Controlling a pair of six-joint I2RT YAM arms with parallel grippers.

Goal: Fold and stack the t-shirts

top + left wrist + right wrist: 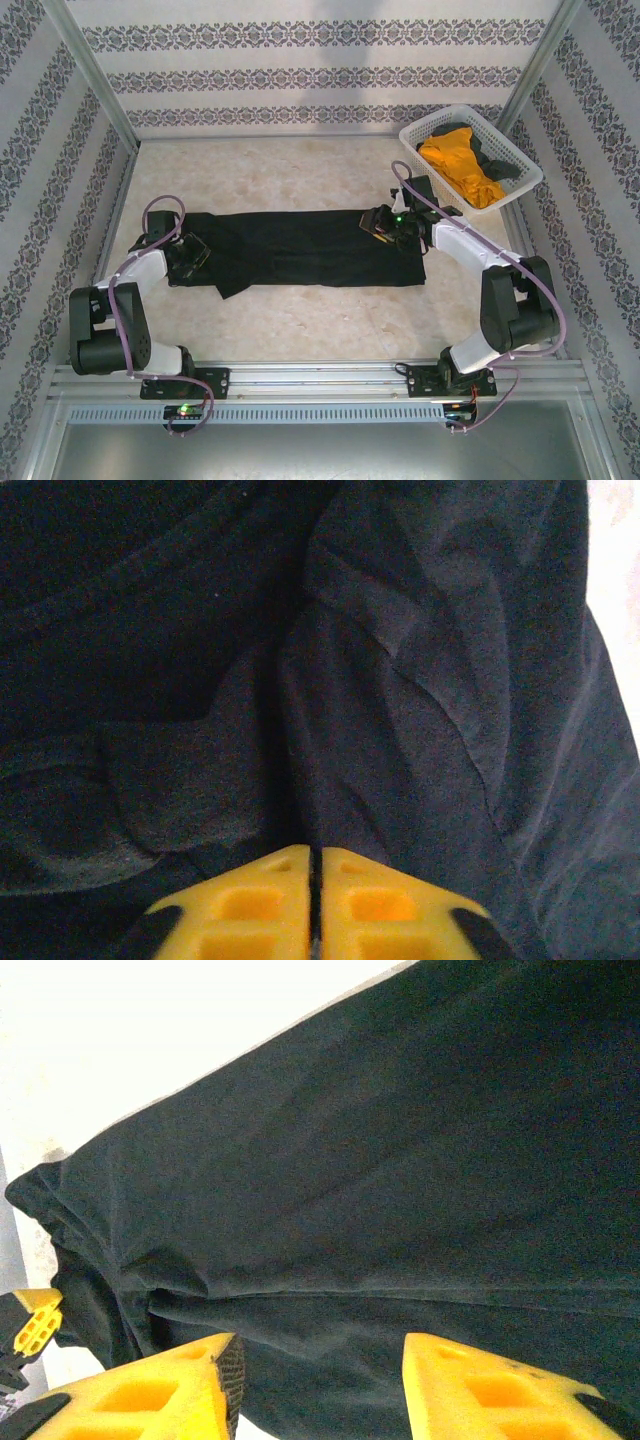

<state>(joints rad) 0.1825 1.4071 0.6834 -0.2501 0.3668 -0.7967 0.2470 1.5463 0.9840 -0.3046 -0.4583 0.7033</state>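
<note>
Lab test cell — patterned panel walls (300,80), aluminium base rail (320,378).

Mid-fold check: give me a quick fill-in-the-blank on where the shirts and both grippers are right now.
1. The black t-shirt lies spread flat on the ____.
2. The left gripper has its jaws ____ at the shirt's left end.
3. The right gripper has its jaws ____ over the shirt.
4. The orange-yellow shirt sits in the white ____.
Missing: table; shut; open; basket.
</note>
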